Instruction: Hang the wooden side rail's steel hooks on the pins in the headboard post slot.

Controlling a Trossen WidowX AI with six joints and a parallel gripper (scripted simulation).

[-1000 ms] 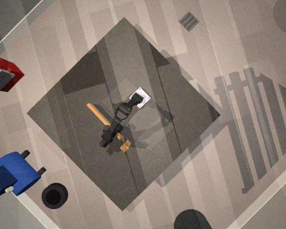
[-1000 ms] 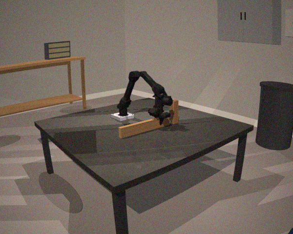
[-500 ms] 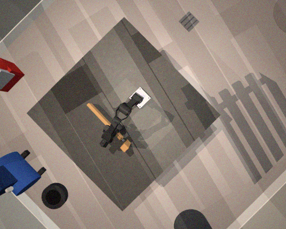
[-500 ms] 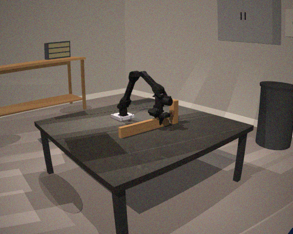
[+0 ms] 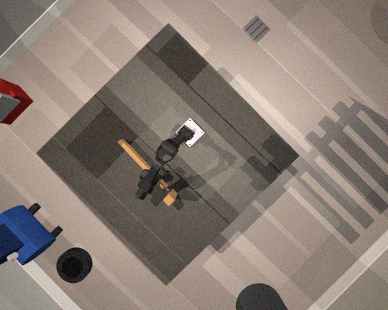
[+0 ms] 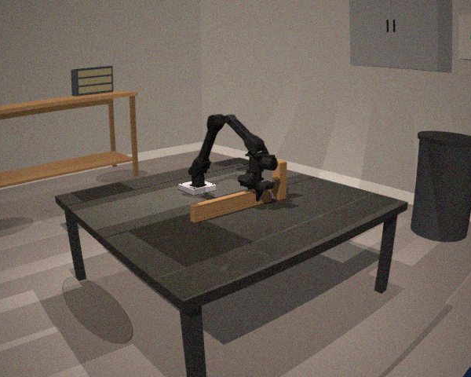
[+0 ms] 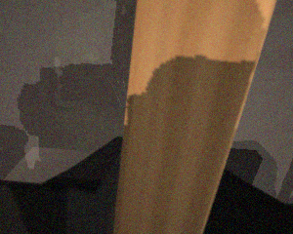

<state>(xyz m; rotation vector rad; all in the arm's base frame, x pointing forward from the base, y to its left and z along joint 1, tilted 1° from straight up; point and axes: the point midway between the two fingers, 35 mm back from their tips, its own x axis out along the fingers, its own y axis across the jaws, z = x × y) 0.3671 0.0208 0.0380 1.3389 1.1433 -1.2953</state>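
The wooden side rail (image 5: 132, 153) (image 6: 221, 205) (image 7: 186, 127) is a long pale plank standing on edge on the dark table (image 5: 194, 240) (image 6: 235, 259). Its far end rests on the table; its near end is raised slightly toward the headboard post (image 5: 170, 197) (image 6: 281, 178), a short upright wooden block. My gripper (image 5: 152, 183) (image 6: 262, 190) is shut on the rail close to the post end. No steel hook shows between rail end and post. The wrist view shows only the rail's top edge running away from me. The slot and pins are hidden.
The arm's white base plate (image 5: 196, 135) (image 6: 196, 187) sits behind the rail. Off the table stand a dark bin (image 6: 444, 184), a wooden shelf (image 6: 61, 105), a blue cart (image 5: 13, 233) and a red box (image 5: 3, 100).
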